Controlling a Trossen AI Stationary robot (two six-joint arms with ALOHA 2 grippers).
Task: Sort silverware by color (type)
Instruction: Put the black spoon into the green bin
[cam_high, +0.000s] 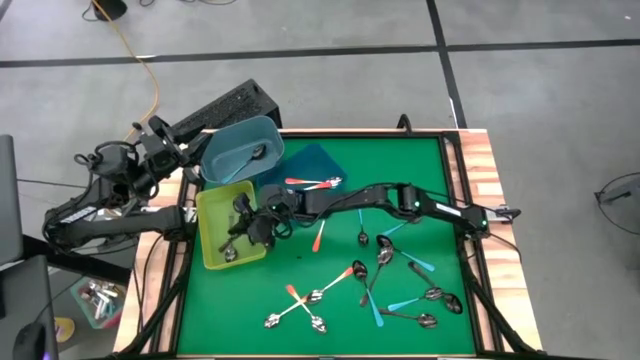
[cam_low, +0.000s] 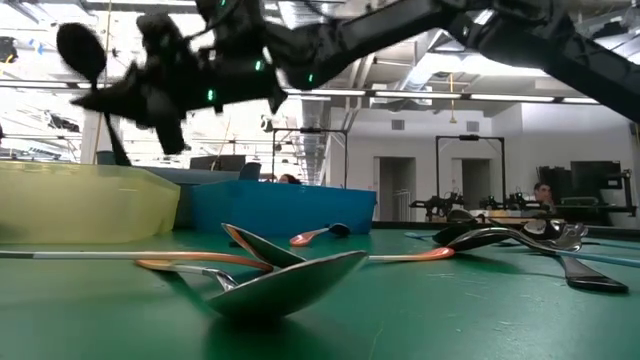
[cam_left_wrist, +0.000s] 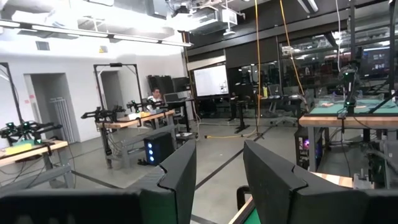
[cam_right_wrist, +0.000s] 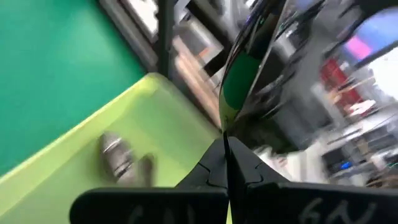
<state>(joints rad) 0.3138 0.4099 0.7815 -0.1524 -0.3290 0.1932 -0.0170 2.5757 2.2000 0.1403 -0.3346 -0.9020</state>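
My right arm reaches across the green table to the yellow-green bin (cam_high: 212, 205). My right gripper (cam_high: 248, 215) is above the bin, shut on a dark metal spoon (cam_right_wrist: 249, 74), whose bowl (cam_low: 80, 50) also shows in the low view. Dark spoons (cam_high: 232, 250) lie in that bin. The teal bin (cam_high: 225, 140) holds one spoon (cam_high: 257, 153). Orange-handled spoons (cam_high: 315, 183) lie on a dark blue tray (cam_high: 320, 160). Several orange, teal and dark spoons (cam_high: 385, 255) lie scattered on the table. My left gripper (cam_left_wrist: 217, 180) is open, off the table's left edge. My right gripper pinches the dark spoon between its two shut fingertips (cam_right_wrist: 217, 168), at the narrow neck (cam_right_wrist: 225, 138) just below the bowl. The shiny bowl sticks out beyond the fingers. The handle shows below them. The spoon is lifted clear above the yellow-green bin (cam_right_wrist: 155, 106).
A black box (cam_high: 225, 105) stands behind the teal bin. The table has a black frame on its wooden top (cam_high: 475, 170). Two spoons (cam_low: 280, 275) lie close before the low camera. Bare green mat shows near the far right corner (cam_high: 400, 160).
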